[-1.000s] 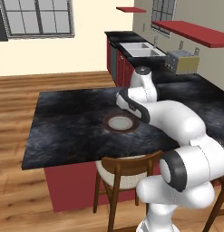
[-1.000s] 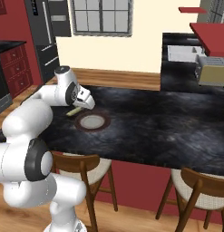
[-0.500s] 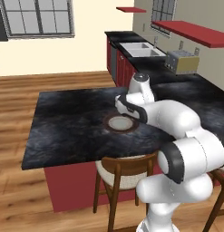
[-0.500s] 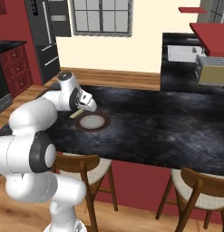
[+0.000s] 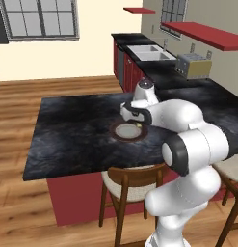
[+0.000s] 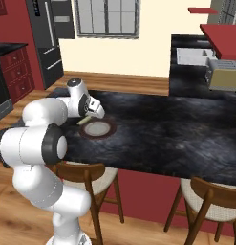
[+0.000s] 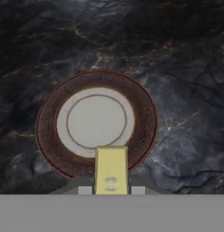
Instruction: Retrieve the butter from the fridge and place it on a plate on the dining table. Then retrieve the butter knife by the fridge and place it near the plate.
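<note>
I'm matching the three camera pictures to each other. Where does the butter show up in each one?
Left base view: butter just right of centre, under the gripper, at the plate's right rim.
Right base view: butter left of centre, at the plate's left rim.
Hand view: butter bottom centre, over the plate's near rim.
Shared landmark: the plate.

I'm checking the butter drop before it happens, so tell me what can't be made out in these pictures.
- Whether the butter touches the plate: hand view looks straight along it.
- The tool fingers' hold: left base view, wrist housing covers them; hand view, bottom edge cuts them.
- The butter in the right base view: a sliver, too small to judge.
- The fridge top: right base view, cut off by the top edge.
</note>
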Motion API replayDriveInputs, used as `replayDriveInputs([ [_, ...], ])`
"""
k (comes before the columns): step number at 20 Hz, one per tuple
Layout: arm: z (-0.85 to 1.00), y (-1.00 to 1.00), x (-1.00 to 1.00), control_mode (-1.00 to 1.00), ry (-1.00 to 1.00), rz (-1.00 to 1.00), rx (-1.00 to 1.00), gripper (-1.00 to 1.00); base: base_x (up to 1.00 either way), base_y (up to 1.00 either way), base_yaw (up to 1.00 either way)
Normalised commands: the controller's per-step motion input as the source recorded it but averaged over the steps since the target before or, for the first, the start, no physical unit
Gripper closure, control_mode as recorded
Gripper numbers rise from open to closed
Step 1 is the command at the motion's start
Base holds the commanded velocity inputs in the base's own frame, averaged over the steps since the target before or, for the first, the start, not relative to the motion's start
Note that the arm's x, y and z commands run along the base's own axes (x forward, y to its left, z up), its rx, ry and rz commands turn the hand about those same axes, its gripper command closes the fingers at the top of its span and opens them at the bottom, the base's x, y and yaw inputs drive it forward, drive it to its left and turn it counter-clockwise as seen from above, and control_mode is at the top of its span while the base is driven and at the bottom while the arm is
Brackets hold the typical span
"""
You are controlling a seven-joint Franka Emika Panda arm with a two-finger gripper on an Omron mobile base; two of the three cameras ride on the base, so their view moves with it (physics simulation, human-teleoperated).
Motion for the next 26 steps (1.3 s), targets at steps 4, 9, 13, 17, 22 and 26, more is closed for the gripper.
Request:
replayDriveInputs([
  [4,-0.30,0.00,0.42,-1.00,0.05,0.00,0.00,1.00,0.00,0.00,0.00],
  [9,-0.33,-0.01,0.44,-1.00,0.08,0.00,0.00,1.00,0.00,0.00,0.00],
  [13,-0.34,-0.04,0.36,-1.00,0.06,0.00,0.00,1.00,0.00,0.00,0.00],
  [17,-0.37,-0.08,0.23,-1.00,0.02,0.00,0.00,1.00,0.00,0.00,0.00],
  [22,-0.31,-0.01,0.07,-1.00,0.00,0.00,0.00,1.00,0.00,0.00,0.00],
  [26,-0.32,0.00,0.00,-1.00,0.00,0.00,0.00,1.00,0.00,0.00,0.00],
])
